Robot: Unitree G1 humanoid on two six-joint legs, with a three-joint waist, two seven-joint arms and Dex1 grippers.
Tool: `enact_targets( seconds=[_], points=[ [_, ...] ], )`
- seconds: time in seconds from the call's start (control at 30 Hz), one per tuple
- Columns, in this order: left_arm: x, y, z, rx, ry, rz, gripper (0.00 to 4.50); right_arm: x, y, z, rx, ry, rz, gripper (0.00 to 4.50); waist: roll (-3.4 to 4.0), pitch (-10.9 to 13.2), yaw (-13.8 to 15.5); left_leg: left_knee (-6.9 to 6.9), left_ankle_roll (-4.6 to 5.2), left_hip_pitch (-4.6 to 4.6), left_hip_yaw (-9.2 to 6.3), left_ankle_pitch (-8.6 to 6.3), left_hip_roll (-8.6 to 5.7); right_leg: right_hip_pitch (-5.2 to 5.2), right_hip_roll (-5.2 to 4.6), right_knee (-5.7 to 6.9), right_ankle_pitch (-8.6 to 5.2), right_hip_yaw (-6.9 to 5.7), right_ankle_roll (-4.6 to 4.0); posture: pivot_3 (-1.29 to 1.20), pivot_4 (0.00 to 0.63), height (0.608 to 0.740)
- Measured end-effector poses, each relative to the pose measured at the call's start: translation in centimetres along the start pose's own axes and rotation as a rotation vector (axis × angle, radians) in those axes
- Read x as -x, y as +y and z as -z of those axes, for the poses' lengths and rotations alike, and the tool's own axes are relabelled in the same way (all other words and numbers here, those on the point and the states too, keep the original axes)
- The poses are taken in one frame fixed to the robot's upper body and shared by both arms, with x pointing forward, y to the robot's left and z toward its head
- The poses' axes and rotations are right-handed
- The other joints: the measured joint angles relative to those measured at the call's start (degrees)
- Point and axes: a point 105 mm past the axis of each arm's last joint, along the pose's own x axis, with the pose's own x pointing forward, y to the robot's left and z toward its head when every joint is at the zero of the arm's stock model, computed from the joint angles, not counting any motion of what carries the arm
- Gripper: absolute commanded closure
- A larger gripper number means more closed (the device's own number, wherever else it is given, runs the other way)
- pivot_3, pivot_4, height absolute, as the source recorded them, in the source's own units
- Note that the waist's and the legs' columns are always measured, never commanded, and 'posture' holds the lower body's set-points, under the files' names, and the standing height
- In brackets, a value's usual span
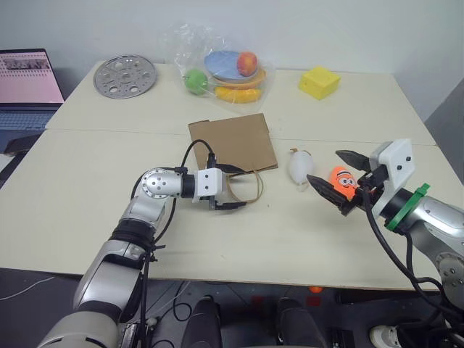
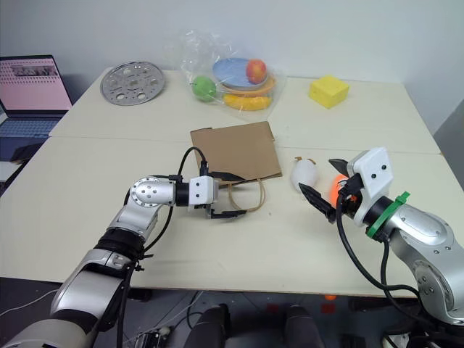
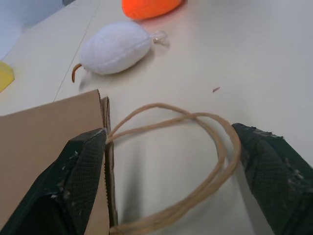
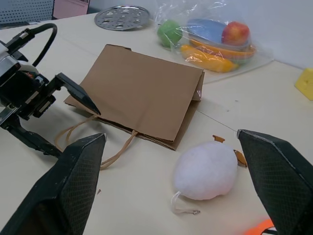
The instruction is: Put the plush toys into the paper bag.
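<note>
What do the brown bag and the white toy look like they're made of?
The paper bag: brown kraft paper, matte, with sharp fold creases and twisted-paper handles. The white toy: likely plush fabric, fuzzy, soft-edged surface with a small loop.

A round perforated metal disc (image 1: pixel 125 76), a clear bag of plastic fruit (image 1: pixel 225 71), a yellow block (image 1: pixel 319 82) and what looks like a laptop (image 1: pixel 27 90) line the table's (image 1: pixel 87 217) far side.
</note>
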Motion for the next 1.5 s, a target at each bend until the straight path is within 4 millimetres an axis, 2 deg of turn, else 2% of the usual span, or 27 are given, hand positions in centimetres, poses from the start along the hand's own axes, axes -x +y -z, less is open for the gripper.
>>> enact_targets(
  seconds=[0.33, 0.37, 0.43, 0.57, 0.7, 0.83, 1.1, 1.13, 1.3, 1.5],
  points=[
    [0.0, -0.3, 0.3, 0.040, -0.004, 0.021, 4.37, 0.0, 0.0, -0.1, -0.008, -0.005, 0.005, 0.00, 0.00, 0.0, 0.0, 0.00, 0.00, 0.00, 0.00, 0.00, 0.00, 0.00, 0.00, 0.00, 0.00, 0.00, 0.00, 0.00, 0.150, 0.740],
    [0.0, -0.2, 0.2, 0.080, -0.020, 0.014, 4.47, 0.0, 0.0, -0.1, -0.006, -0.003, 0.004, 0.00, 0.00, 0.0, 0.0, 0.00, 0.00, 0.00, 0.00, 0.00, 0.00, 0.00, 0.00, 0.01, 0.00, 0.00, 0.00, 0.00, 0.150, 0.740],
    [0.4, 0.5, -0.4, 0.163, -0.056, -0.001, 4.47, -0.1, 0.2, 0.0, -0.008, 0.002, -0.001, 0.00, 0.00, 0.0, -0.1, 0.00, 0.00, 0.00, -0.01, 0.00, 0.00, 0.00, 0.01, 0.02, 0.00, 0.00, 0.00, 0.00, 0.150, 0.740],
    [1.8, 3.3, -2.3, 0.279, -0.129, -0.082, 4.47, -1.1, 1.4, 0.5, -0.037, 0.001, -0.024, 0.00, 0.00, 0.0, -0.3, 0.00, 0.00, 0.01, -0.05, 0.00, 0.02, -0.01, 0.03, 0.07, 0.00, -0.02, 0.01, 0.00, 0.150, 0.740],
    [3.1, 5.3, -3.9, 0.398, -0.205, -0.132, 4.47, -3.0, 2.7, 0.6, -0.065, -0.015, -0.042, 0.00, 0.00, 0.0, -0.7, 0.03, 0.00, 0.02, -0.06, 0.01, 0.01, 0.00, 0.03, 0.12, 0.00, -0.01, 0.00, 0.00, 0.150, 0.740],
    [3.5, 5.8, -4.2, 0.464, -0.216, -0.141, 4.50, -5.5, 3.3, 0.8, -0.115, -0.025, -0.039, 1.34, 0.00, 0.0, -1.2, 0.04, -0.01, 0.03, -0.07, 0.01, 0.01, -0.03, 0.03, 0.20, 0.00, -0.02, 0.00, 0.00, 0.150, 0.740],
    [3.8, 6.5, -5.0, 0.446, -0.228, -0.168, 4.50, -10.6, 5.2, 0.7, -0.117, -0.016, -0.079, 4.31, 0.00, 0.0, -1.3, 0.00, -0.01, 0.03, -0.10, 0.01, 0.02, -0.12, 0.05, 0.35, 0.00, -0.04, 0.00, 0.00, 0.150, 0.740],
    [3.8, 6.6, -5.1, 0.450, -0.234, -0.169, 4.50, -10.9, 5.5, 0.8, -0.118, -0.013, -0.084, 4.45, 0.00, 0.0, -1.3, 0.00, -0.01, 0.03, -0.10, 0.01, 0.02, -0.13, 0.05, 0.35, 0.00, -0.04, -0.01, 0.00, 0.150, 0.740],
    [4.0, 6.7, -5.9, 0.454, -0.264, -0.162, 4.50, -12.4, 6.2, 1.9, -0.108, 0.014, -0.098, 4.45, 0.00, 0.0, -1.3, 0.00, -0.01, 0.03, -0.11, 0.01, 0.01, -0.15, 0.05, 0.41, 0.00, -0.04, -0.01, 0.00, 0.150, 0.740],
    [4.2, 6.9, -7.4, 0.508, -0.315, -0.154, 4.50, -15.8, 7.1, 2.8, -0.122, 0.024, -0.077, 4.45, 0.00, 0.0, -1.5, 0.02, -0.01, 0.04, -0.10, 0.01, 0.02, -0.32, 0.06, 0.78, -0.02, -0.02, -0.04, 0.00, 0.150, 0.740]
  ],
)
